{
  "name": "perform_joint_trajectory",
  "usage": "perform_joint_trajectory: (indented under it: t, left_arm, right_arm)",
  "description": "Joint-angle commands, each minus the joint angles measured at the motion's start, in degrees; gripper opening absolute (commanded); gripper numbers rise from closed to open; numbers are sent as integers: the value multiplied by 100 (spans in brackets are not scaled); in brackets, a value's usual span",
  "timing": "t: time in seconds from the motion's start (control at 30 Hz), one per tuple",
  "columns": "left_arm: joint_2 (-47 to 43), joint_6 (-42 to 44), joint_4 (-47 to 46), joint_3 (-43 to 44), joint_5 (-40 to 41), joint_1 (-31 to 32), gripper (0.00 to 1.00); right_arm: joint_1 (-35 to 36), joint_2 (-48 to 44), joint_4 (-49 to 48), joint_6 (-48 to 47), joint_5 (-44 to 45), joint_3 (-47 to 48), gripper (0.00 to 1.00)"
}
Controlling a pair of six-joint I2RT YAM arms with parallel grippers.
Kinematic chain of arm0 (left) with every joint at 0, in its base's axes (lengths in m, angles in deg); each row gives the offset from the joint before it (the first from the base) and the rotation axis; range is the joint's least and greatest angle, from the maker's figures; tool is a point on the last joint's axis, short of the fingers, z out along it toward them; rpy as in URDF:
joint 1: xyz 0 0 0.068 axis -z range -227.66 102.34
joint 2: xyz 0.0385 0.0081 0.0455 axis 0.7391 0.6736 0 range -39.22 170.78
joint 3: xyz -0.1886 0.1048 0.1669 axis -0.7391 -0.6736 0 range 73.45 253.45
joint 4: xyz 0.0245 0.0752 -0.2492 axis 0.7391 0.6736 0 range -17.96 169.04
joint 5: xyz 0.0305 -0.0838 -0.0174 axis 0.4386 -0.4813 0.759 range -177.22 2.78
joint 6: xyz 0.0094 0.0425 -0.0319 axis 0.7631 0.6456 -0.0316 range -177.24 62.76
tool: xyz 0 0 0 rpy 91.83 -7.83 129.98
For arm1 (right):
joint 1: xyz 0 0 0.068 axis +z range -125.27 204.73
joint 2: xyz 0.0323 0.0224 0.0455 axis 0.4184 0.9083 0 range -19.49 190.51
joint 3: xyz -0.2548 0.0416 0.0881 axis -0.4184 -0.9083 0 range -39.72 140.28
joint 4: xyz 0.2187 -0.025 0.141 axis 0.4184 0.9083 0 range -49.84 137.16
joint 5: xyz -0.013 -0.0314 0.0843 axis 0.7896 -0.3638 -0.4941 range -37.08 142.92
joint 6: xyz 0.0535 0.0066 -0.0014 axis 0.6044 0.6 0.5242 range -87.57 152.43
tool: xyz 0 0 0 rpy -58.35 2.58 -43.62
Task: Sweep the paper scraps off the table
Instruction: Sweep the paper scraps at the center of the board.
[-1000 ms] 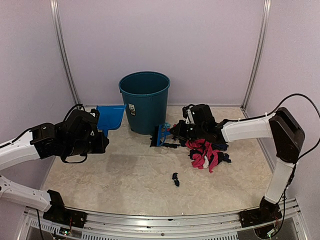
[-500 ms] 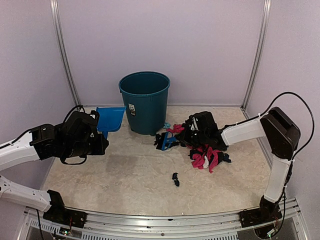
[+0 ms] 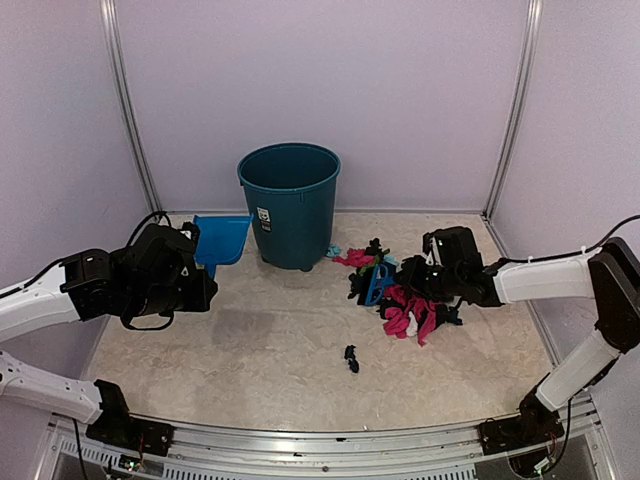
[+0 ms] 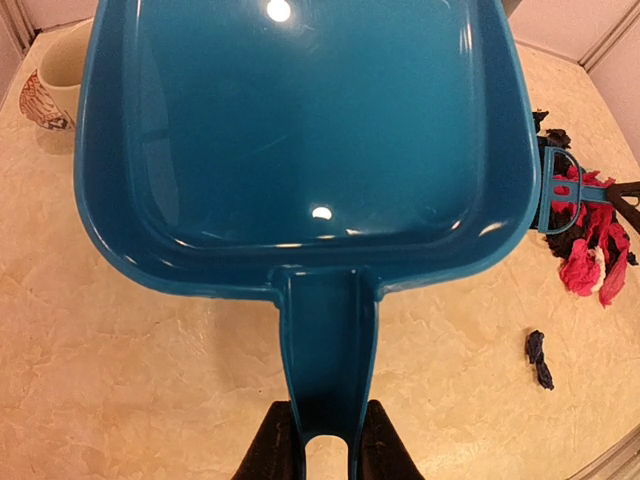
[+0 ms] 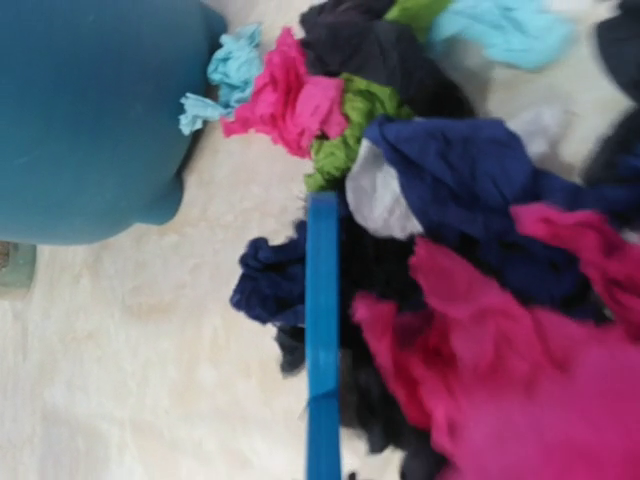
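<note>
The paper scraps (image 3: 410, 312) lie heaped in pink, black and dark blue on the table (image 3: 250, 360), right of centre. One black scrap (image 3: 351, 357) lies alone nearer the front. My right gripper (image 3: 408, 280) is shut on a blue hand brush (image 3: 376, 283) at the heap's left edge. In the right wrist view the brush's blue back (image 5: 322, 340) runs along the scraps (image 5: 470, 200); my fingers are out of frame. My left gripper (image 4: 325, 448) is shut on the handle of the blue dustpan (image 4: 300, 130), held above the table at the left, apart from the scraps (image 4: 590, 240).
A teal bin (image 3: 290, 205) stands at the back centre, with a few pink and teal scraps (image 3: 345, 257) at its right foot. Lilac walls close in three sides. A metal rail (image 3: 330, 440) runs along the front edge.
My right arm has drawn back to the right, taking the brush from near the bin's foot to the heap's left edge. The left arm and dustpan have stayed put.
</note>
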Motion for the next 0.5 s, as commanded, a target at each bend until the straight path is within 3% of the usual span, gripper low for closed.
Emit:
perform_joint_trajectory:
  t: [0.0,0.23,0.47]
  left_arm:
    - [75,141,-164,-13,39,53,6]
    - [223,276,-265,94,-57,54,6]
    - [383,245,-270,62,-198,109,5]
  right_arm:
    - [-53,-702,583,-295,176,-100,0]
    - [121,-1183,908,-512,339,599,0]
    - [123,-224,606,-601,482,1684,0]
